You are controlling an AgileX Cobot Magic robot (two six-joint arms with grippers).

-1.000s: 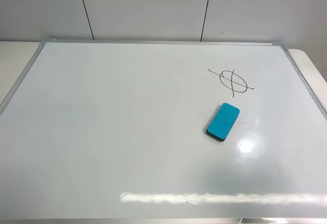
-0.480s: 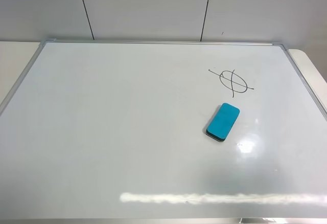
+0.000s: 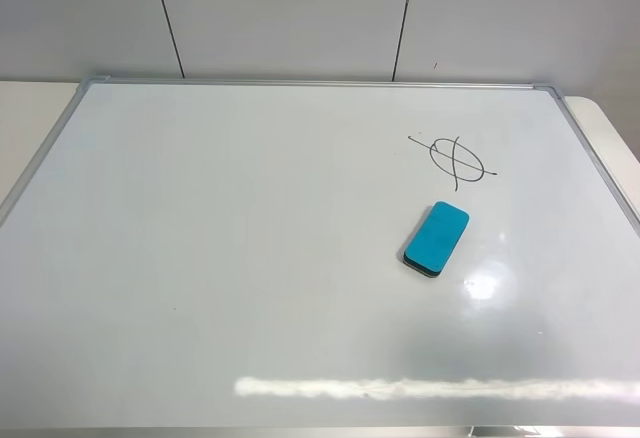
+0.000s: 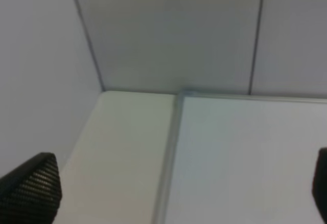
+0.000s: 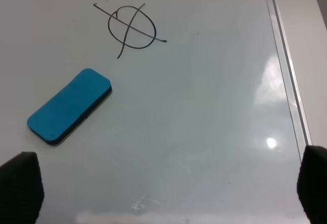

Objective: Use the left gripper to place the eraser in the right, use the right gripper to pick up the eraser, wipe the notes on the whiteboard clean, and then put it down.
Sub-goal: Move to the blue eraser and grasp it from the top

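While the high view takes in most of the whiteboard, only the wrist views show the grippers. The left gripper and right gripper both stand wide apart, holding nothing. The eraser lies teal side up on the board, near the notes but apart from them. The left wrist view shows a board corner, the table and the wall.

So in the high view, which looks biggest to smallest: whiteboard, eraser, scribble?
1. whiteboard, by far the largest.
2. eraser and scribble: they look about alike, so I can't rank them.
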